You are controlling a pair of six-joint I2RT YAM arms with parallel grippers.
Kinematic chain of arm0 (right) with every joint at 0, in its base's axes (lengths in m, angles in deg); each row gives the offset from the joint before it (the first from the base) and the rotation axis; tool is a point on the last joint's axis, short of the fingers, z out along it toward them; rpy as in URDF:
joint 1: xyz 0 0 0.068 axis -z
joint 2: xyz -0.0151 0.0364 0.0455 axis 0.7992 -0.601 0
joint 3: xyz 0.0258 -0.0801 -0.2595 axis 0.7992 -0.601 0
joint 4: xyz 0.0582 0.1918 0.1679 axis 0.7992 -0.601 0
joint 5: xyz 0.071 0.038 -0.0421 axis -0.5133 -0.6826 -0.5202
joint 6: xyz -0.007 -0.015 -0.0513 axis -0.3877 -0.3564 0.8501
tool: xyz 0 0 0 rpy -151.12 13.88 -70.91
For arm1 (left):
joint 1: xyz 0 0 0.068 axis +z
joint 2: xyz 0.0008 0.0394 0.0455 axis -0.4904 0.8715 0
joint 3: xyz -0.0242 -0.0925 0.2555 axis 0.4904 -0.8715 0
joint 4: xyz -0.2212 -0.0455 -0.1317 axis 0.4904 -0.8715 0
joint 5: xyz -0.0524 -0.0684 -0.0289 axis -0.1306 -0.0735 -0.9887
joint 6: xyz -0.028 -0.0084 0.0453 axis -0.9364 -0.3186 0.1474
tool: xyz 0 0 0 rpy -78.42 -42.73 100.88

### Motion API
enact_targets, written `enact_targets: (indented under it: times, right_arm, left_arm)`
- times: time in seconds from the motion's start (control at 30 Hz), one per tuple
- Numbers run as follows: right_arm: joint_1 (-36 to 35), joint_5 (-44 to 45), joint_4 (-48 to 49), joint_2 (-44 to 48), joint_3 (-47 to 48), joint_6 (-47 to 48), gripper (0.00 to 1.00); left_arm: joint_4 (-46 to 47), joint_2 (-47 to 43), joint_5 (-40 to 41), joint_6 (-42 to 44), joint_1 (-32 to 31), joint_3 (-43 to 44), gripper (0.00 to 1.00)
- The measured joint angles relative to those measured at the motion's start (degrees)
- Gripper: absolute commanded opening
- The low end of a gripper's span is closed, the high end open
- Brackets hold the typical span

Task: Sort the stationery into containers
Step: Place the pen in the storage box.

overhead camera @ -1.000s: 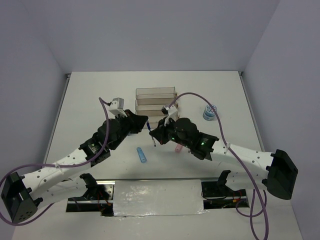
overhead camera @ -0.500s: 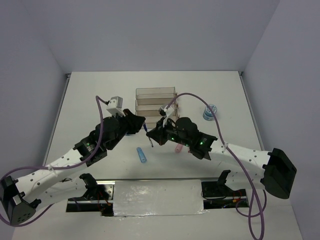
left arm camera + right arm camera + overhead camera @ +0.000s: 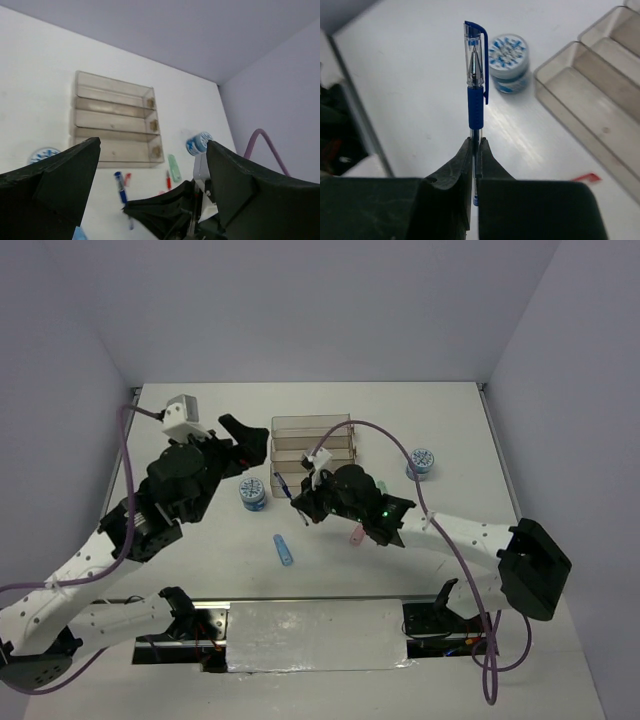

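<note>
1. The blue pen [image 3: 475, 75] had a clear barrel, a blue cap with a clip and a blue rubber grip. It stood out straight from the right gripper [image 3: 475, 145], cap end farthest from the jaws.
2. The right jaws were closed on the pen's lower barrel, just below the rubber grip.
3. From above, the pen [image 3: 283, 486] was held over the table, just in front of the left end of the lowest tray of the rack [image 3: 312, 440].
4. The rack was clear plastic, three long trays joined in steps.
5. A blue-white patterned tub stood on the table just left of the pen, near the rack's front left corner.
6. The left gripper [image 3: 247, 443] hung left of the rack, jaws spread wide and holding nothing.
7. A second tub [image 3: 421, 463] sat right of the rack, apart from it.
8. A blue stick [image 3: 284, 549] and a pink stick [image 3: 356, 534] lay nearer the arm bases.
9. A green stick [image 3: 173, 167] lay just right of the rack's front right corner.
</note>
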Motion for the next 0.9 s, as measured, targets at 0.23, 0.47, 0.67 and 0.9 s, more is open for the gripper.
enact_targets:
  times: [0.23, 0.47, 0.67, 0.9]
  right_arm:
    - [7.74, 0.22, -13.64, -8.79, 15.04, 21.75, 0.00]
    - [11.19, 0.24, -20.33, -18.32, 23.41, 47.36, 0.00]
    - [12.68, 0.50, -22.95, -25.29, 23.65, 61.88, 0.00]
    - [13.84, -0.33, -23.10, -28.70, 25.92, 66.93, 0.18]
  left_arm:
    - [-9.62, -6.80, 4.55, 7.52, 0.33, 0.94, 0.99]
    - [-18.47, -18.56, 3.21, 12.44, 0.33, -9.60, 0.99]
    - [-20.20, -22.10, 1.25, 13.68, 0.33, -15.78, 0.99]
    - [-20.44, -20.55, -2.78, 16.24, 0.33, -16.81, 0.99]
